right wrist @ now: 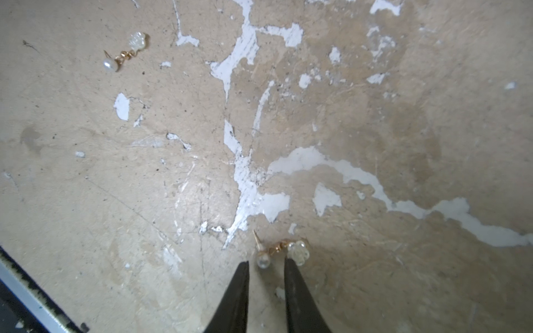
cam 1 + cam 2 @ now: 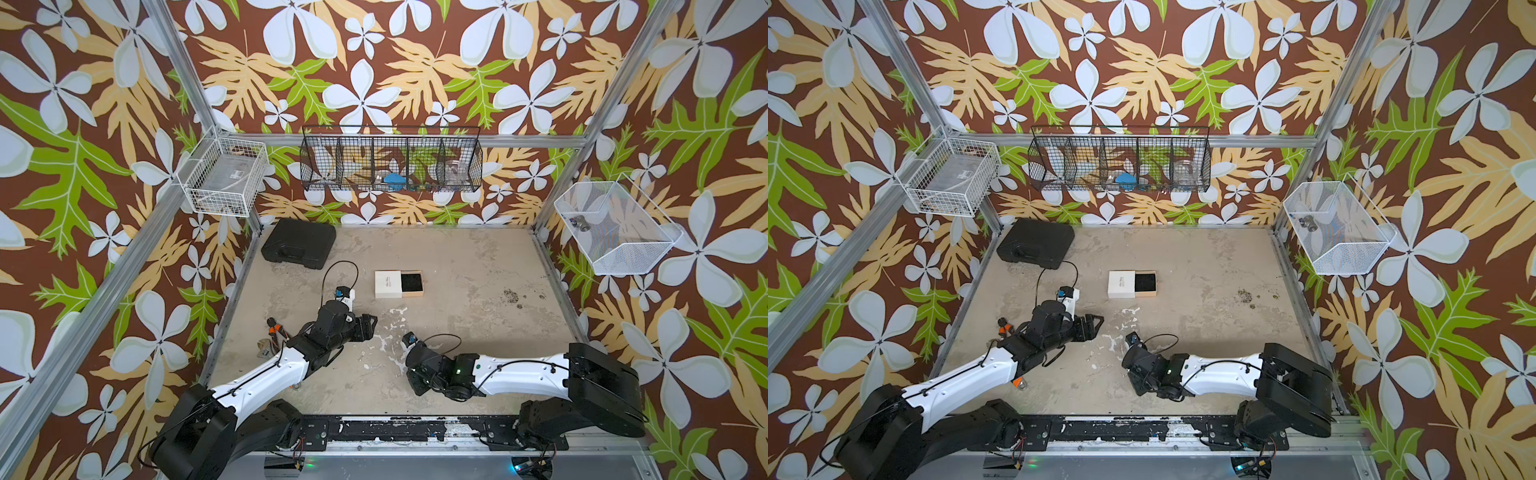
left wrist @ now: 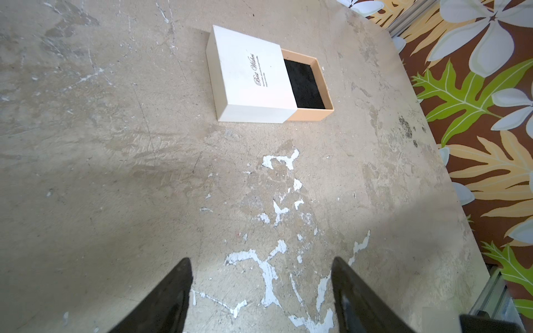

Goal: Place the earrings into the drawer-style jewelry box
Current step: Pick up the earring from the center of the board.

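Right at the tips of the right pincer [image 1: 266, 263], on the worn worktop [image 1: 403, 115], lies one earring [image 1: 278, 247]. Its pearl [image 1: 263, 261] sits in the narrow gap between the two black fingers [image 1: 239, 288], touching neither as far as I can see. Its clear flower bead [image 1: 298, 252] lies just outside one tip. I read that pincer as slightly open with nothing in its grip. A second earring [image 1: 125, 53] lies well apart on the same surface.

Only the right wrist camera gives me the earrings; in both top views they are too small to find. Those views do show the drawer-style jewelry box [image 2: 388, 284] [image 2: 1121, 284] farther back, well apart from both arms, with its tray [image 2: 411, 283] slid partly out. From the left wrist I get the tray's black lining [image 3: 302, 83], the script print on the white lid, and the left pincer [image 3: 262, 276] spread wide over bare worktop, gripping nothing.
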Robot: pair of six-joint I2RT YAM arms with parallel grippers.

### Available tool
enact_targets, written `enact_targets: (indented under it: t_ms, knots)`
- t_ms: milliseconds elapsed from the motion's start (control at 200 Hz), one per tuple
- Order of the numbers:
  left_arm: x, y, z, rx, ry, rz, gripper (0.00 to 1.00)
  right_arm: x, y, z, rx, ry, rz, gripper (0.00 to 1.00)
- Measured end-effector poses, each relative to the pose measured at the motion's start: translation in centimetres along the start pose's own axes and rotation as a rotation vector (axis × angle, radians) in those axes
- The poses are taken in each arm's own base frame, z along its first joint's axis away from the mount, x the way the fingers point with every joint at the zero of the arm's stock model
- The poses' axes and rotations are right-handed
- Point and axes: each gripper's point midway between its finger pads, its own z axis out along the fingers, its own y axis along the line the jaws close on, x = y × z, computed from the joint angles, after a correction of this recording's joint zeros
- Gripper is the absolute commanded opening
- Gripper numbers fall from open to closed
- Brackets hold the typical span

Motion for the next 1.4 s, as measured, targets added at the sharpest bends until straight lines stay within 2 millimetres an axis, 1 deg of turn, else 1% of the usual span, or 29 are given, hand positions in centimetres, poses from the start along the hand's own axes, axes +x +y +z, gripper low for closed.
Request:
enact_targets:
  t_ms: [215,415,836,1161,1401]
  knots:
    - [-0.1,0.0,-0.1,-0.001,-0.005,0.003,0.77,0.5,-0.1,0.4,0.025,0.028,-0.015,0.25]
    - [0.1,0.2,-0.1,-0.005,-0.004,0.016,0.77,0.4,0.5,0.6,0.026,0.035,-0.028,0.24]
    - [0.1,0.1,-0.2,-0.002,-0.009,0.023,0.77,0.5,0.4,0.8,0.059,0.059,-0.042,0.23]
    - [0.0,0.1,-0.3,-0.003,-0.013,0.024,0.77,0.3,0.4,1.0,0.065,0.056,-0.043,0.16]
    - [0.0,0.3,-0.4,-0.006,-0.016,0.024,0.77,0.2,0.5,1.0,0.061,0.053,-0.046,0.07]
